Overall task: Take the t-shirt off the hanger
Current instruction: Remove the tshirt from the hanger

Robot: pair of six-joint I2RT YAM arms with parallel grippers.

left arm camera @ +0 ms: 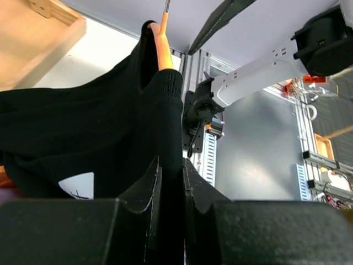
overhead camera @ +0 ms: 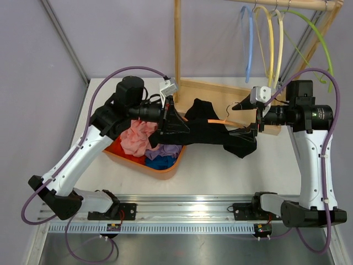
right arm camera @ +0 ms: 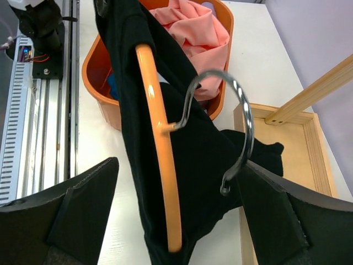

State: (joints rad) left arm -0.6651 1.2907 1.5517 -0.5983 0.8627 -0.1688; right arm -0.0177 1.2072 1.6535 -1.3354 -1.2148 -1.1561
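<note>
Left hand is clamped on the black t-shirt, which stretches ahead of it over the orange hanger. Right hand stands wide apart around that hanger; I'd close it firmly there first, then draw the cloth away.

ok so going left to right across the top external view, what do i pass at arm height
pink cloth → left pincer → orange hanger → right pincer; the black t-shirt spans several of these, so it's left out
</note>
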